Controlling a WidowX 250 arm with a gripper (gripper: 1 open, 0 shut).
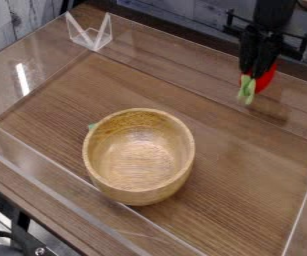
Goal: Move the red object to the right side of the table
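The red object (259,78) is a small glossy red toy fruit with a light green stem pointing down. It hangs from my gripper (261,72), which is shut on it and points straight down. Both are above the far right part of the dark wood-grain table (249,160), a little over the surface. The black fingers (248,55) cover the fruit's upper part.
A round light wooden bowl (140,154) stands at the middle front of the table. Low clear acrylic walls (42,185) border the tabletop. A small clear bracket (89,32) sits at the far left corner.
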